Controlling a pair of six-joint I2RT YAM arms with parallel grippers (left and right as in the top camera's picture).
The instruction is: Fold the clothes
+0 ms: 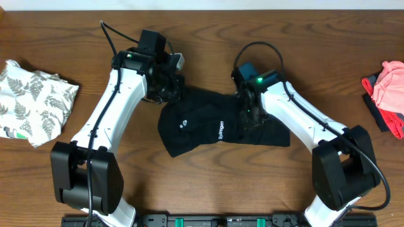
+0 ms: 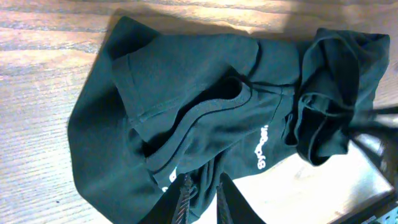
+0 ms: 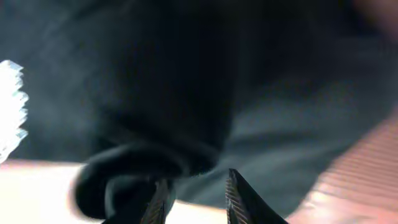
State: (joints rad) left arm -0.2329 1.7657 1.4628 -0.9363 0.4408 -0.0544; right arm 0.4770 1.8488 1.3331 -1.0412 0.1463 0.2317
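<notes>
As the black garment (image 1: 202, 133) is viewed from overhead, it is found in a rumpled heap at the middle of the wooden counter (image 1: 208, 25), spread wider than it is deep, between the two arms. White lettering (image 1: 222, 130) is printed on its upper face, and a smaller white mark (image 1: 183, 123) is shown to the left of that.

The left fingers (image 1: 170, 93) are set above the garment's far left corner. In the left wrist view the left fingers (image 2: 225, 202) are drawn close together, and nothing is pinched between them. A ribbed neckline and a hemmed sleeve are shown above, with the lettering (image 2: 261, 149) running beside the collar.

The right fingers (image 1: 245, 117) are lowered onto the garment's right half, just right of the lettering. In the right wrist view, which is blurred, the right fingers (image 3: 235, 196) are held apart, released, and pale counter is seen in the gap. A rolled edge of the black garment (image 3: 143, 168) lies just above and to the left of them and is not gripped.

A white fern-print garment (image 1: 31, 101) is bunched near the counter's left edge, well apart from the arms. At the right edge a pink garment (image 1: 391, 85) is piled on a black piece with red trim (image 1: 375, 107), and both are partly cut off by the frame.
</notes>
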